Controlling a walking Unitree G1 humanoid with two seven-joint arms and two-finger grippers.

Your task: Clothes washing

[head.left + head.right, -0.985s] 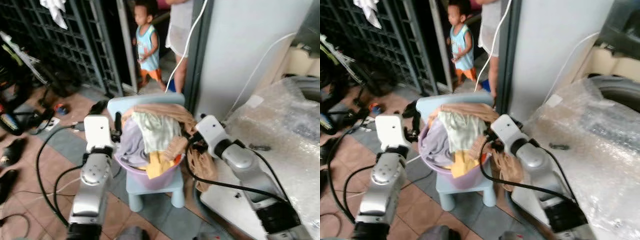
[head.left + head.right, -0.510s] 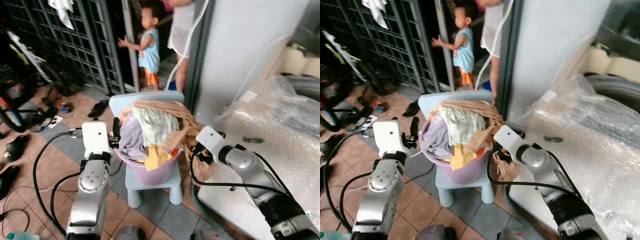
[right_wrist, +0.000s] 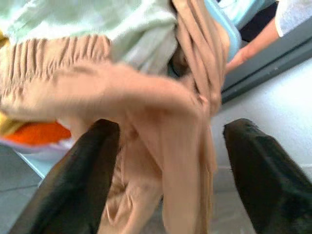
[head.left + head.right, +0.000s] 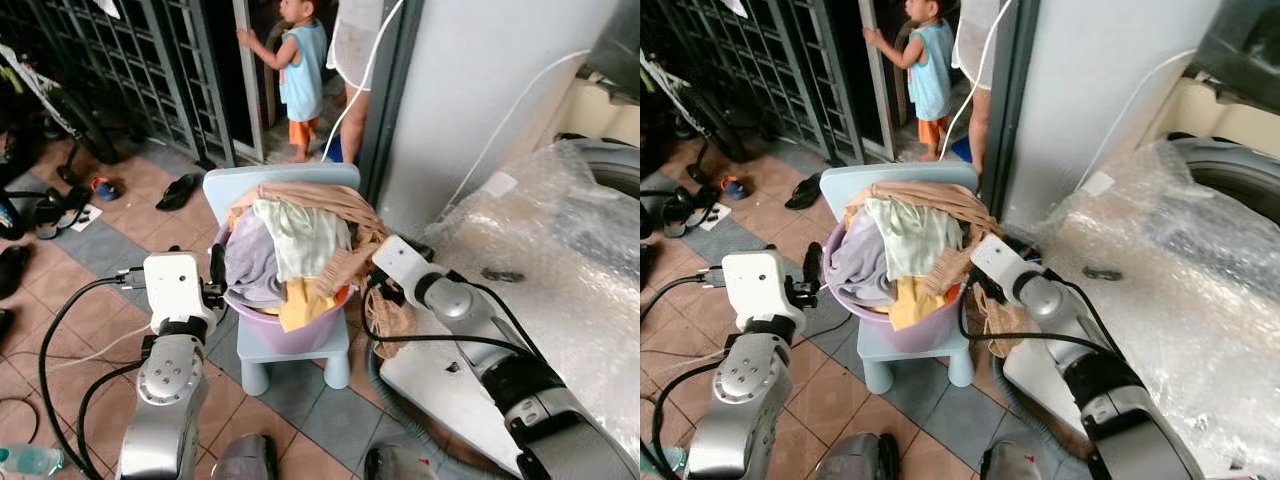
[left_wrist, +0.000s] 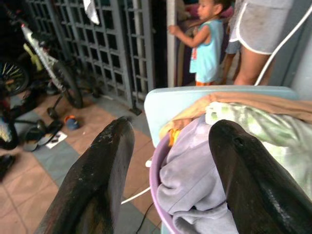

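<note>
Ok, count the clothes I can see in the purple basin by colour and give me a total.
Tan garment: 1
Pale green garment: 1
Lavender garment: 1
Yellow garment: 1
Orange garment: 1
Total: 5 visible in the purple basin; more may lie hidden underneath.

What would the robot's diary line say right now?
left gripper open at purple basin | right gripper open around tan garment | basin on blue chair

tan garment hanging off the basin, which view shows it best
The left eye view: the tan garment drapes across the pile in the purple basin and hangs beside the right gripper. The right wrist view shows blurred folds between open fingers; the left wrist view, an edge.
</note>
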